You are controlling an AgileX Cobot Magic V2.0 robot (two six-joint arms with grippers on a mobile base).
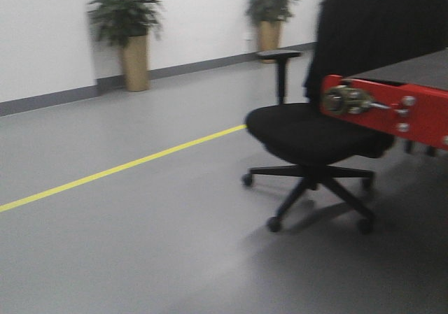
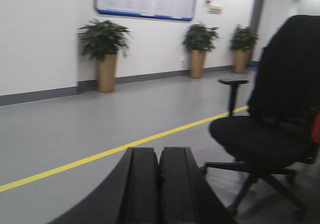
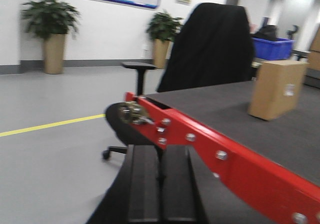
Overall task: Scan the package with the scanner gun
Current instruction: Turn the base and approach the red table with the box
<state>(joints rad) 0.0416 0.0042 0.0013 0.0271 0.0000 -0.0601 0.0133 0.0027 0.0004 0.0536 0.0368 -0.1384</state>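
The package (image 3: 277, 89), a tan cardboard box with a small white label on its right face, stands on the dark grey tabletop (image 3: 225, 109) at the far right of the right wrist view. My right gripper (image 3: 161, 154) is shut and empty, low by the table's red corner, well short of the package. In the left wrist view my left gripper (image 2: 159, 156) is shut with nothing in it, hanging over bare floor. The scanner gun is out of view in every frame.
A black office chair (image 1: 315, 132) stands against the table's red frame (image 1: 392, 108). A yellow line (image 1: 119, 167) crosses the grey floor. Potted plants (image 1: 129, 38) line the white wall. A blue bin (image 3: 272, 48) sits beyond the table.
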